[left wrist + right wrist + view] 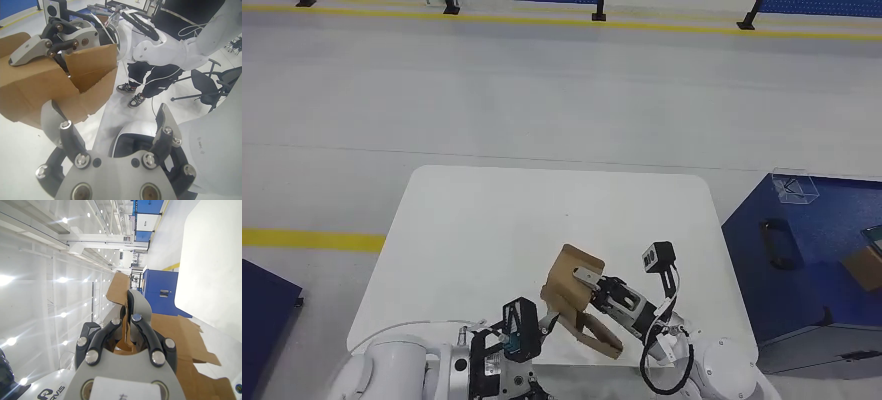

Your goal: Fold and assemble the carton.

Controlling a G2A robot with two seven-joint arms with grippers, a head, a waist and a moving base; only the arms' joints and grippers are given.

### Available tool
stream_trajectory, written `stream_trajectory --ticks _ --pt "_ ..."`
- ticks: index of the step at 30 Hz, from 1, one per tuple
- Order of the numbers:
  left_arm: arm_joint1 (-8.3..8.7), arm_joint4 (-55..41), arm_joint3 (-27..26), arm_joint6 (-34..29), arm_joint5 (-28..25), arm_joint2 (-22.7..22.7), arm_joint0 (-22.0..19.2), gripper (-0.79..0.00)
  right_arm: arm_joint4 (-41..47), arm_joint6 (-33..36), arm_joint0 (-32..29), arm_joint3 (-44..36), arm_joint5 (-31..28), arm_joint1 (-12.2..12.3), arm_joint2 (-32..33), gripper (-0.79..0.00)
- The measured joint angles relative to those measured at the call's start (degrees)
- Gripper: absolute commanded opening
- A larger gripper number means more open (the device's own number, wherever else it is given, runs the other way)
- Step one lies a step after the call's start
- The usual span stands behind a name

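Mid-fold. Right hand [127, 298] pinches brown cardboard carton [567, 285] flap; left hand [105, 108] wide at carton's 7 o'clock. Likely next: tuck loose flap.

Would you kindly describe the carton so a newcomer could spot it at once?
Find the edge of the white table nearest the robot. There, between the arms, is the carton, one flap clamped in the right gripper. It is the only brown cardboard there.

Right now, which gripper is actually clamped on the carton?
The right gripper: its jaws are pinched shut on a flap of the carton. The left gripper is spread wide open beside the carton, clamping nothing.
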Motion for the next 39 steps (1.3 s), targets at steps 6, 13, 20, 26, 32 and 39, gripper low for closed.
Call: stream_trajectory --ticks 6,13,20,26,32,39 --pt "-0.17 -1.1 3.0 -0.3 2.6 2.4 -3.1 0.000 0.2 0.2 0.1 0.3 0.4 0.0 -0.2 -0.785" --pt "-0.16 -1.1 3.0 -0.3 2.5 2.4 -3.1 0.000 0.2 0.2 0.1 0.3 0.4 0.0 -0.2 -0.785" --pt "-0.16 -1.1 3.0 -0.3 2.5 2.4 -3.1 0.000 0.2 0.2 0.1 0.3 0.4 0.0 -0.2 -0.785" --pt "-0.16 -1.1 3.0 -0.3 2.5 2.4 -3.1 0.000 0.2 0.2 0.1 0.3 0.4 0.0 -0.2 -0.785" --pt "-0.16 -1.1 3.0 -0.3 2.5 2.4 -3.1 0.000 0.2 0.2 0.1 0.3 0.4 0.0 -0.2 -0.785" --pt "-0.37 1.4 3.1 5.3 4.8 1.6 -2.6 0.000 13.6 -1.1 1.8 4.6 2.5 -0.6 3.2 -0.785"
